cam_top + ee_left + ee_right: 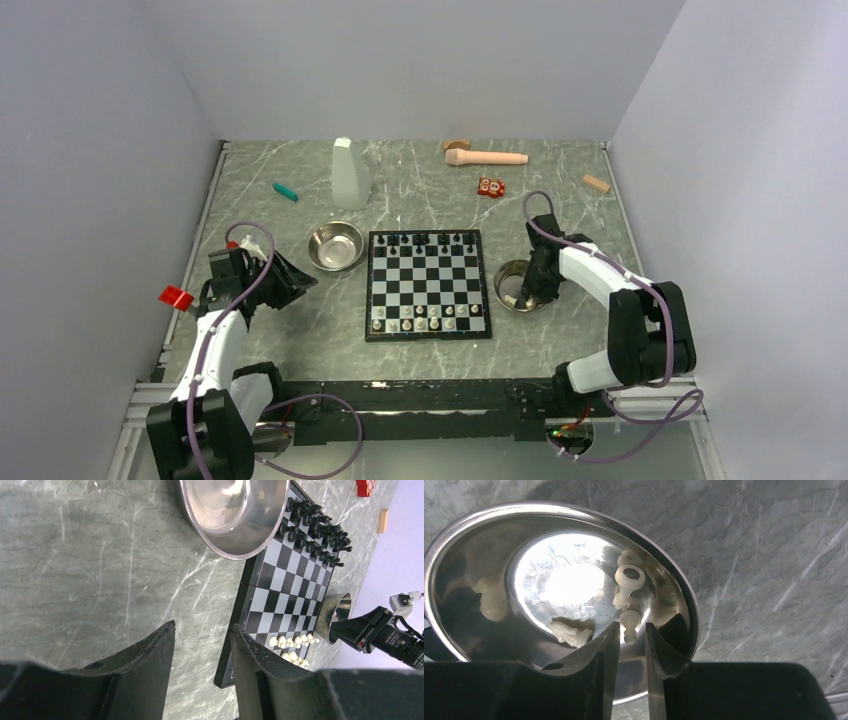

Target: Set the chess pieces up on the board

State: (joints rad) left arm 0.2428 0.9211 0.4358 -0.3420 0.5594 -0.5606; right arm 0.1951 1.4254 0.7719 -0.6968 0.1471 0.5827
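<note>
The chessboard (428,285) lies mid-table, with black pieces (430,240) in its far rows and white pieces (425,322) in its near rows. It also shows in the left wrist view (285,595). My right gripper (530,290) reaches into the steel bowl (518,286) right of the board. In the right wrist view its jaws (630,625) stand narrowly apart around the head of a lying white pawn (628,622), not clamped. Other white pieces (626,582) lie in that bowl (684,595). My left gripper (290,285) (202,625) is open and empty, left of the board.
A second steel bowl (335,246) stands left of the board's far corner. At the back are a white bottle (349,173), a teal marker (286,191), a wooden pestle (485,157), a red toy (490,187) and a wooden block (596,183). A red block (177,297) sits on my left wrist.
</note>
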